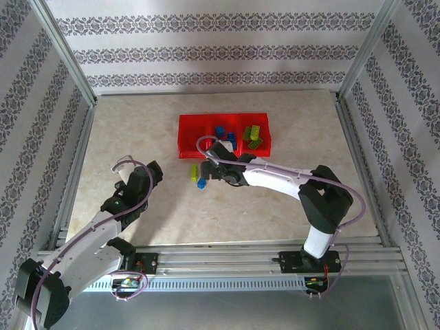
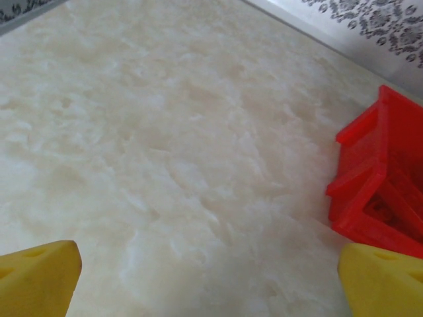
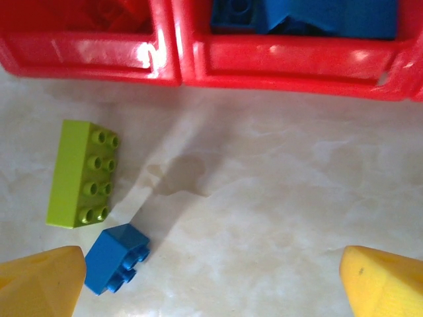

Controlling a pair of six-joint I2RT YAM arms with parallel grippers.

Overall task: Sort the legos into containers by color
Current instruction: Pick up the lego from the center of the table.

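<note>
Right hand spread empty, left hand likewise, one blue lego, one green lego, three red bins

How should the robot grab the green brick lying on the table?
From above, jaws across the narrow width of the green brick. It lies flat with bare table along both long sides, while the blue brick sits close to one end.

No text, label, brand, number or sign can be read. Nothing legible is borne by the legos, the containers or the ornamentally patterned walls.
</note>
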